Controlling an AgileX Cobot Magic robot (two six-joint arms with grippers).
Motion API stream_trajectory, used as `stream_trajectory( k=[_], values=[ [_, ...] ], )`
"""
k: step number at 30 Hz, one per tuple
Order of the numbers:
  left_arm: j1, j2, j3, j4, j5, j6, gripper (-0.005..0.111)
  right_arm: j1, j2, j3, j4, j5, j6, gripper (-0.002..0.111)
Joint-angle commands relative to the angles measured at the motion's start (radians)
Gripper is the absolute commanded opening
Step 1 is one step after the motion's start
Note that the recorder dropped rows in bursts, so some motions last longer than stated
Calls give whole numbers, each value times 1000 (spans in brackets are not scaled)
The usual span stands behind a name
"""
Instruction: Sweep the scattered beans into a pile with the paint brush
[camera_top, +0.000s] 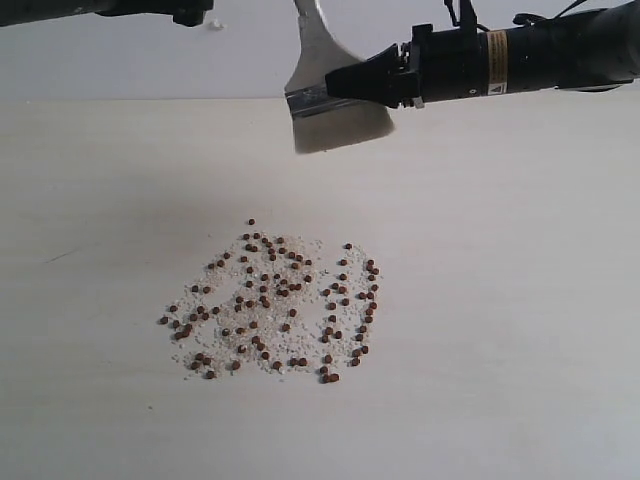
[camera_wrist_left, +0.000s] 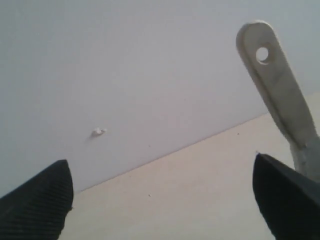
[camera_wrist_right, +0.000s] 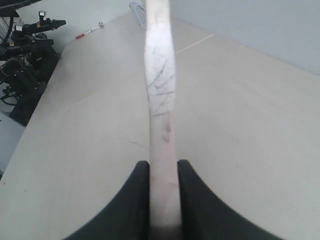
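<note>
You are looking at the beans (camera_top: 270, 300) lying as a loose patch of reddish-brown pellets and whitish grains mid-table (camera_top: 520, 300). The paint brush (camera_top: 338, 120) is hanging beyond them on the far side, off-white bristles pointing down. Your right gripper (camera_top: 340, 84) is reaching in level from the right, clamping the brush near its silver ferrule. Your left gripper (camera_wrist_left: 160, 200) is hovering far left, jaws spread wide, holding nothing.
</note>
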Motion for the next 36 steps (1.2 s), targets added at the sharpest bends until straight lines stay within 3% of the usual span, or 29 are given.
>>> stream_trajectory(
  k=[1, 5, 7, 9, 11, 14, 16, 20, 24, 36],
  values=[
    [32, 12, -58, -29, 166, -92, 90, -4, -6, -6, 31, -10, -13, 0],
    [195, 82, -265, -80, 620, -133, 90, -4, -6, -6, 31, -10, -13, 0],
    [268, 122, -345, -154, 764, -92, 90, -4, -6, -6, 31, -10, -3, 0],
    [328, 157, -374, -298, 864, 74, 90, -2, -6, -6, 25, -10, 5, 0],
    [381, 181, -368, -549, 994, 379, 90, 3, -6, -6, 13, -10, 5, 0],
    [435, 212, -328, -895, 1294, 830, 90, 22, -6, -6, 1, -10, 5, 0],
    [460, 229, -298, -1072, 1317, 1001, 90, 36, -6, -6, 1, -10, 5, 0],
    [461, 235, -248, -1228, 1317, 1097, 90, 69, -6, -6, 25, -10, 50, 0],
    [461, 242, -230, -1228, 1317, 1215, 90, 110, -6, -6, 43, -10, 105, 0],
    [461, 279, -227, -1236, 1317, 1231, 90, 206, -6, -6, 77, -10, 100, 0]
  ],
)
